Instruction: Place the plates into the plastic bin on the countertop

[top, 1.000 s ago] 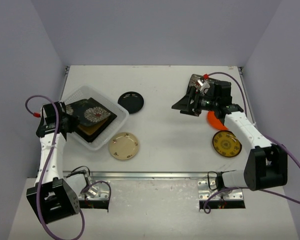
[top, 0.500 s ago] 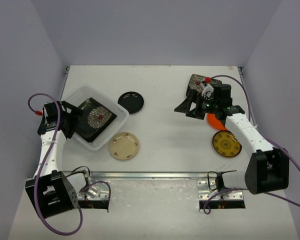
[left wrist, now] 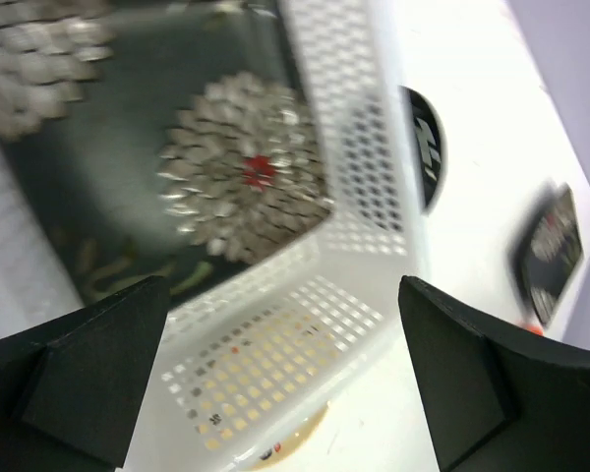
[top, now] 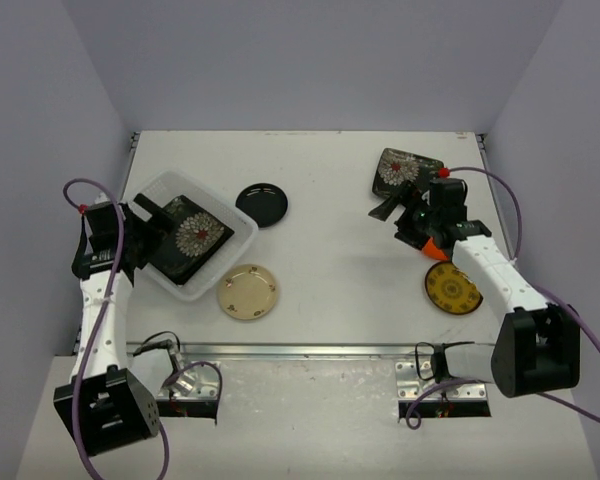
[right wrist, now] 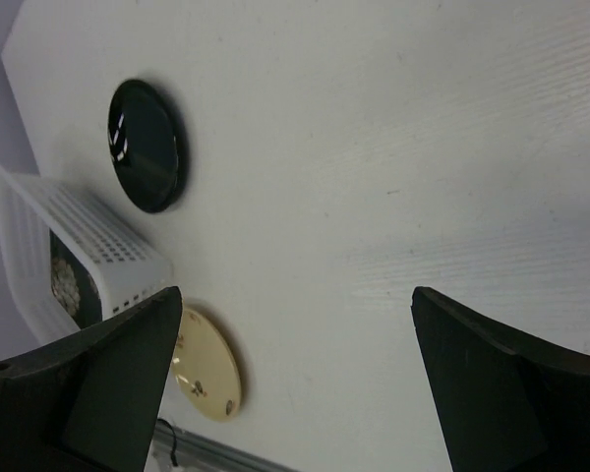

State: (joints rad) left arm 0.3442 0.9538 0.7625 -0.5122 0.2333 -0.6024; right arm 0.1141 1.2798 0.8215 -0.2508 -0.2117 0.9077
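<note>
The plastic bin (top: 236,243) sits at the left of the countertop (top: 330,250) with a black flowered square plate (top: 193,237) lying in it. My left gripper (top: 152,235) is open and empty over the bin's left side; its wrist view shows that plate (left wrist: 206,167) and the bin wall (left wrist: 364,147). My right gripper (top: 398,218) is open and empty, just in front of a second flowered square plate (top: 408,172). A round black plate (top: 262,204), a cream plate (top: 248,291) and a yellow plate (top: 453,288) lie on the countertop. An orange plate (top: 432,247) is mostly hidden under the right arm.
The metal rail (top: 310,350) runs along the front edge. In the right wrist view the black plate (right wrist: 146,146), the bin (right wrist: 69,246) and the cream plate (right wrist: 208,364) lie to the left of the open gripper (right wrist: 295,383). Purple walls enclose the back and sides.
</note>
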